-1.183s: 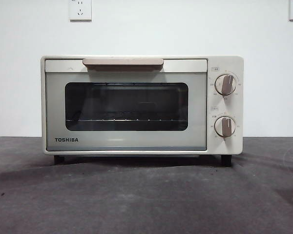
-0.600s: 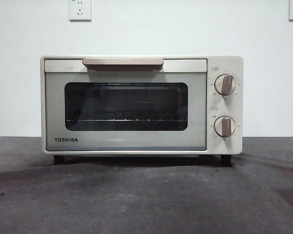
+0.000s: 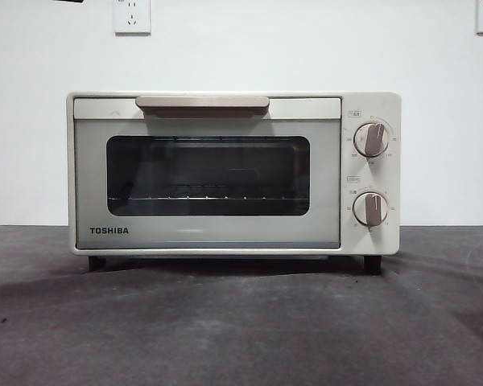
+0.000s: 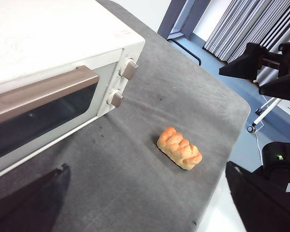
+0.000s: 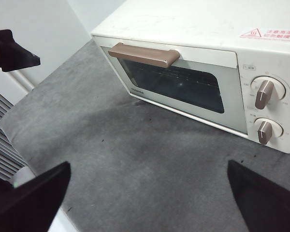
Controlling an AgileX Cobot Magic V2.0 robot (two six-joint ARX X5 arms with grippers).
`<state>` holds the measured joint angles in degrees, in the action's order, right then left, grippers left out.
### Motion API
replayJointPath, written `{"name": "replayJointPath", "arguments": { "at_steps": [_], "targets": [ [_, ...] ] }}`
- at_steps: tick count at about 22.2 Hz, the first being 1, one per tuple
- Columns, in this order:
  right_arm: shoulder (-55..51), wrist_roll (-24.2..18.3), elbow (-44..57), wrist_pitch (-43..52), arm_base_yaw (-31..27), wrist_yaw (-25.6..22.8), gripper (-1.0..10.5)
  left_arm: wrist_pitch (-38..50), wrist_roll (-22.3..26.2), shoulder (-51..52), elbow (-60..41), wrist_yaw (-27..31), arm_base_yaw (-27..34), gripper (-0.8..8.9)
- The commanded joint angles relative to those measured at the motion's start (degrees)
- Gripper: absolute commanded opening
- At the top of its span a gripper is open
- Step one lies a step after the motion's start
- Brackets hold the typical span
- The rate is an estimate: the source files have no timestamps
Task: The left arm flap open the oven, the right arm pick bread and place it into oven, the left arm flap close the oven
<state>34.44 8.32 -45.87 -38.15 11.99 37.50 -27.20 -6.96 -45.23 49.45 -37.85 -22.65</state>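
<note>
Cream-white boxy TOSHIBA toaster oven (image 3: pixel 233 173) on dark grey surface (image 3: pixel 241 330), glass door shut, only a wire rack visible inside, lumpy orange-golden bread (image 4: pixel 179 148) lying beside its dial end near the surface's edge, bare cloth in front, left hand (image 4: pixel 145 203) and right hand (image 5: pixel 145 198) both spread wide, holding nothing, raised over the surface.

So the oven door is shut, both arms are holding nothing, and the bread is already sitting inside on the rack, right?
Not quite. The bread is not inside; the left wrist view shows it lying on the grey table beside the oven, on the side with the dials. The rest holds: the door is shut, and both tools, left and right, hold nothing.
</note>
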Motion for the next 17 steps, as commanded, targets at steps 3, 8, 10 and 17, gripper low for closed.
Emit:
{"name": "replayJointPath", "arguments": {
  "at_steps": [3, 8, 10, 17],
  "targets": [
    [1.2, 4.7, -1.0, -1.0, 0.3, -1.7, 5.4, 1.7, 0.0, -0.4, 1.0, -0.3, -0.2, 5.31],
    [6.4, 6.3, -1.0, -9.6, 0.5, -9.7, 5.4, 1.6, 0.1, -0.4, 1.0, -0.3, -0.2, 5.31],
    [9.5, 6.3, -1.0, -13.1, 1.0, -14.8, 5.4, 1.6, 0.1, -0.4, 1.0, -0.3, -0.2, 5.31],
    [20.1, 7.8, -0.9, -15.1, 3.3, -24.1, 5.4, 1.5, -0.2, -0.4, 1.0, -0.3, -0.2, 5.31]
  ]
}}
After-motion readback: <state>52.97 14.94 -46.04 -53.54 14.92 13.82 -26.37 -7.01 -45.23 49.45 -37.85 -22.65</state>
